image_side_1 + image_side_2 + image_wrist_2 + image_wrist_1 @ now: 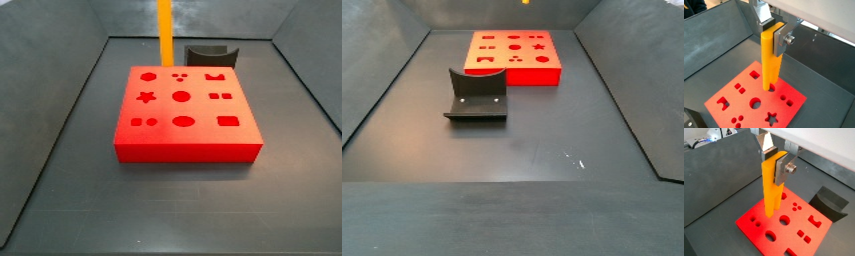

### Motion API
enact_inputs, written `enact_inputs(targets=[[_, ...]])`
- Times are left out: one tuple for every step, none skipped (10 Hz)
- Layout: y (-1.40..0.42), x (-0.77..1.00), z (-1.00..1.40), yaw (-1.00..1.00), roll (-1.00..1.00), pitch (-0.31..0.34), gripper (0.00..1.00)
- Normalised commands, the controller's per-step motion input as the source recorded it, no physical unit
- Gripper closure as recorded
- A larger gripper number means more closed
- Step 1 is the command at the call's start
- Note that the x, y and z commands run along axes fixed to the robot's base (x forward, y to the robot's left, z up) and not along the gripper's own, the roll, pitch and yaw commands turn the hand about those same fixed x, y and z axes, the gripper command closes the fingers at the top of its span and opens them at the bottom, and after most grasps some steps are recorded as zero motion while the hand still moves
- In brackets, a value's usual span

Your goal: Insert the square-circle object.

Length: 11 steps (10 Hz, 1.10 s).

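Observation:
The square-circle object is a long orange-yellow bar (771, 188), also seen in a wrist view (770, 65). It hangs upright in my gripper (773, 164), which is shut on its upper end (773, 34). Its lower end hovers above the flat red block with shaped holes (791, 228), which also shows in a wrist view (744, 102). In a side view the bar (166, 30) comes down from the top edge over the far part of the red block (187, 115); the gripper is out of that view. In a side view only the bar's tip (524, 2) shows, high above the block (513, 58).
The dark fixture (210, 53) stands just behind the red block, and in a side view (476, 97) it sits in front of the block. It also shows in a wrist view (828, 203). Dark grey walls (67, 110) enclose the floor.

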Motion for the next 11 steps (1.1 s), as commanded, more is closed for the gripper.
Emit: enact_inputs(targets=[[0.00,0.05,-0.27,-0.21,-0.08,0.000,1.00],[0.00,0.03,-0.48,-0.82,-0.15,0.151,1.00],[0.00,0.00,-0.51,-0.91,-0.13,0.161,1.00],[0.00,0.00,-0.54,-0.91,-0.12,0.191,1.00],[0.00,0.00,-0.53,-0.91,-0.12,0.197,1.00],[0.00,0.00,-0.50,-0.90,-0.13,0.207,1.00],[0.00,0.00,-0.43,-0.94,-0.11,0.183,1.00],[0.00,0.00,-0.42,-0.97,-0.09,0.157,1.00],[0.00,0.00,-0.42,-0.97,-0.09,0.156,1.00],[0.00,0.00,-0.30,-0.98,-0.10,0.114,1.00],[-0.05,0.00,0.00,-0.97,-0.16,0.000,1.00]])
